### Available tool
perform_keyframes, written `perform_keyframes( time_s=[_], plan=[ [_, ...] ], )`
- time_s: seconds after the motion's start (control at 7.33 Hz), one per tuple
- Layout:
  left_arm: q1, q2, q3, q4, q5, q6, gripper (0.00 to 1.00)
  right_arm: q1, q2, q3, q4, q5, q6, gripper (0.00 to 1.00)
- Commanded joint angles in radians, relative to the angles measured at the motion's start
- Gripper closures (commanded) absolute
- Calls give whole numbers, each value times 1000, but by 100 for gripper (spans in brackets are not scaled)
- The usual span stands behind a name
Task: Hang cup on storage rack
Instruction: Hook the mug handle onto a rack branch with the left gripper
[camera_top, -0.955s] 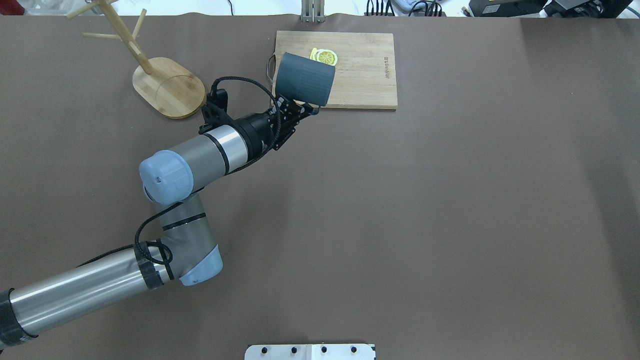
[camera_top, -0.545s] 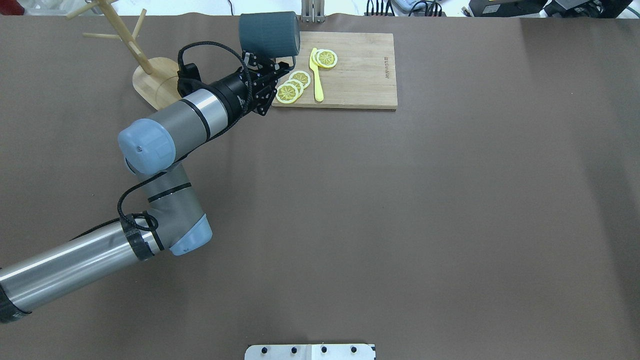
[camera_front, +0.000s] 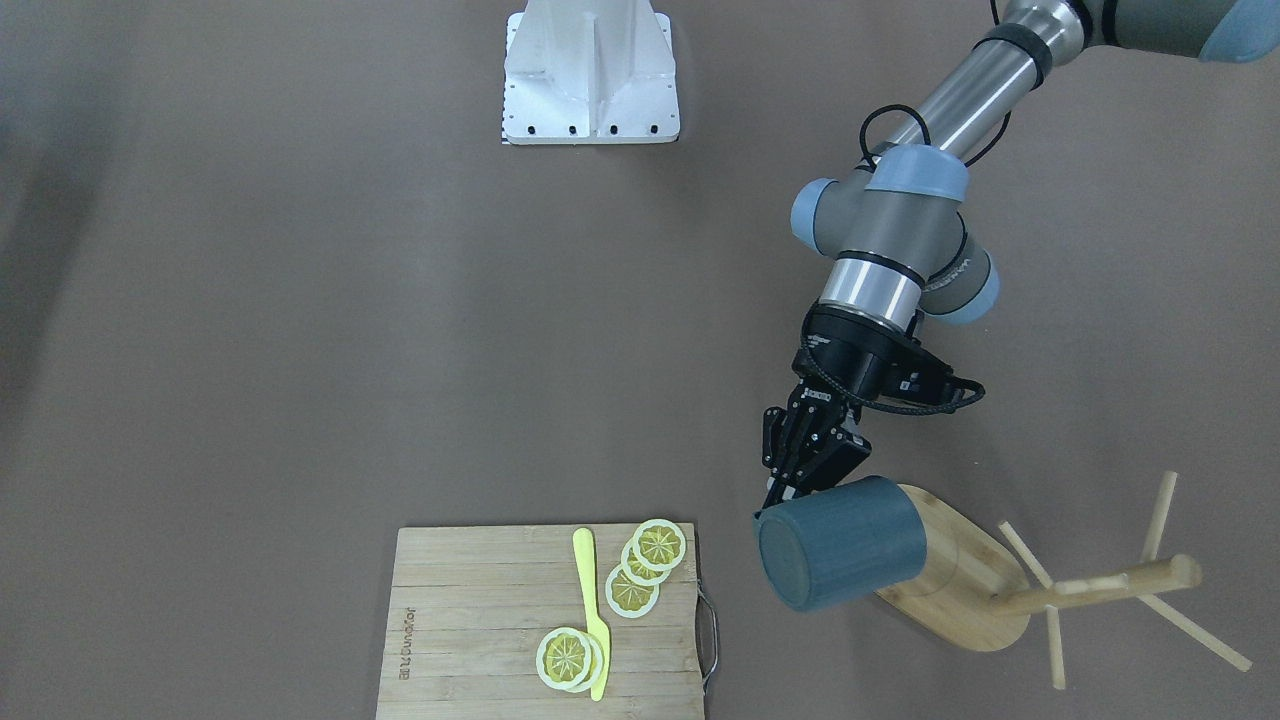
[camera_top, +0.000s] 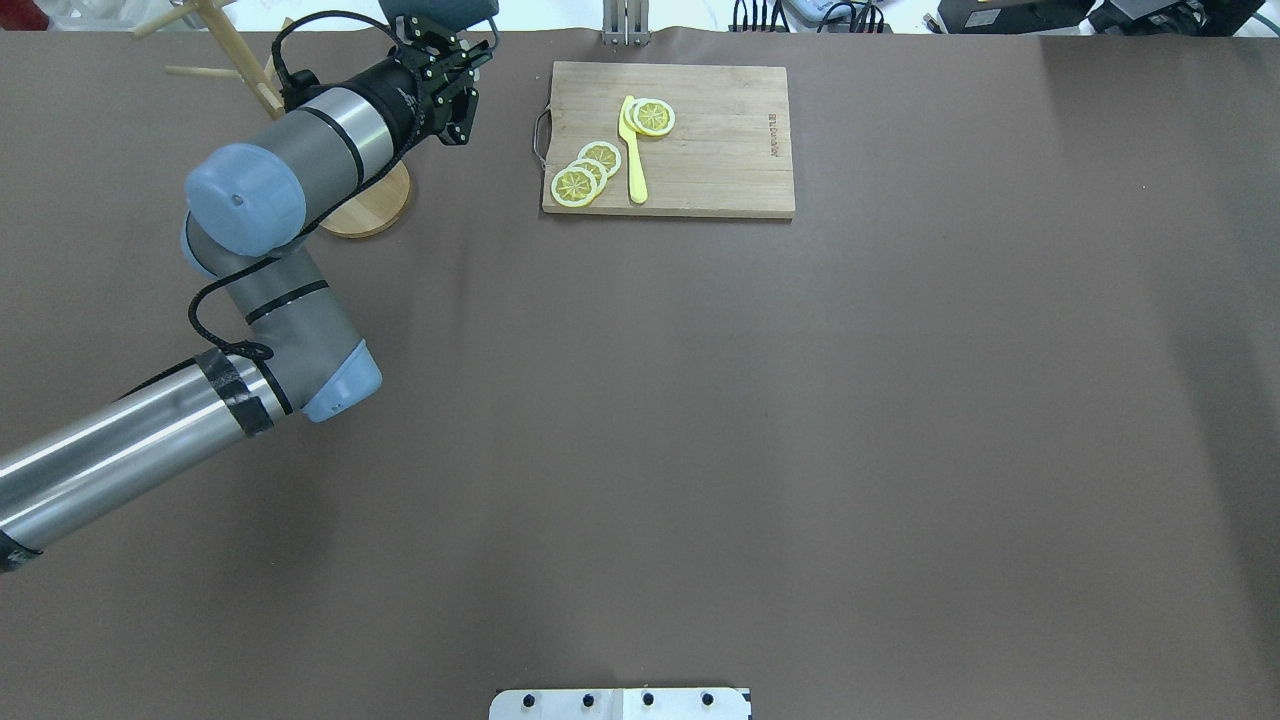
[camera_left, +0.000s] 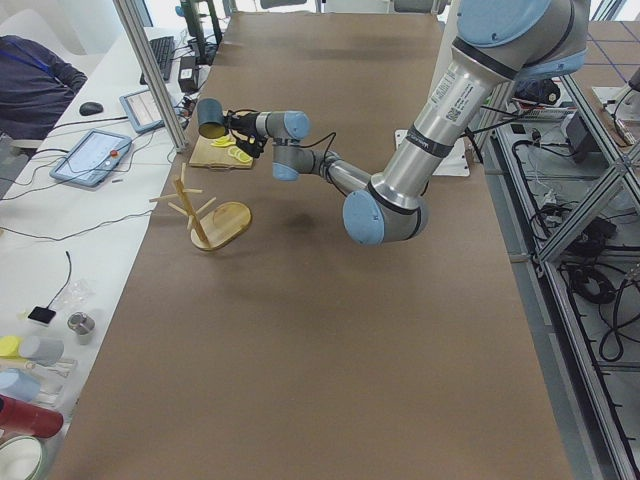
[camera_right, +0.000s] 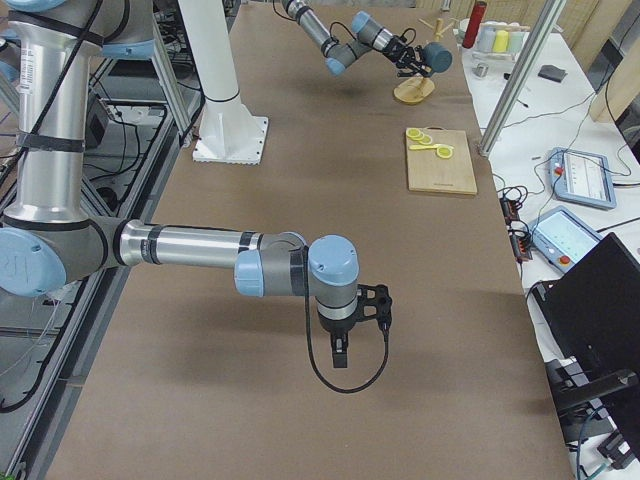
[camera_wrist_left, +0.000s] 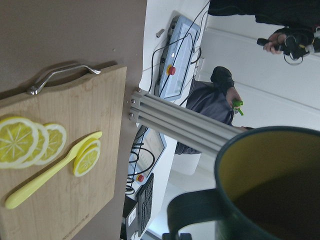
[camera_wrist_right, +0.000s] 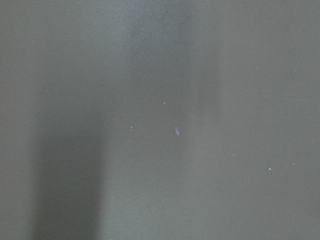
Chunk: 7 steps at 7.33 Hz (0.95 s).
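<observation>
Gripping the slate-blue, olive-lined cup (camera_front: 845, 555) by its handle (camera_wrist_left: 195, 210), left pincer (camera_front: 780, 492) holds it sideways; right pincer (camera_right: 340, 356): empty; open or shut, cannot tell.

I work in a robotics lab, not a kitchen. My counter (camera_top: 800, 450) is one long bench under plain brown covering, with aluminium frame posts (camera_left: 152, 70) standing along its edge. A white metal mount (camera_front: 590, 70) with bolt holes stands on it. Beside it runs a white desk (camera_left: 100, 210) carrying teach pendants (camera_left: 90, 155) with red buttons, a keyboard (camera_left: 160, 58), a mouse (camera_left: 92, 108) and a dark screen (camera_right: 600, 320). Cables (camera_left: 600, 290) coil on the floor on my side. A person (camera_left: 35, 75) sits at the desk. A cutting board (camera_top: 720, 150) with lemon slices (camera_top: 585, 172) lies among all this hardware.
</observation>
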Motion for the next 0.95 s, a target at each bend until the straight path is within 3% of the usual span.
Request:
perform_keyframes(
  time_s=[0.0, 0.27, 0.55, 0.82],
  plan=[
    [-54, -1, 28, 4, -9, -62, 100, 0, -2, 0, 1, -1, -1, 0],
    [-69, 10, 29, -7, -40, -65, 100, 0, -5, 0, 3, -1, -1, 0],
    [-97, 40, 103, -167, -101, -63, 100, 0, -8, 2, 4, -1, -1, 0],
    [-105, 51, 132, -221, -132, -62, 100, 0, -12, 3, 4, -1, -1, 0]
  ],
)
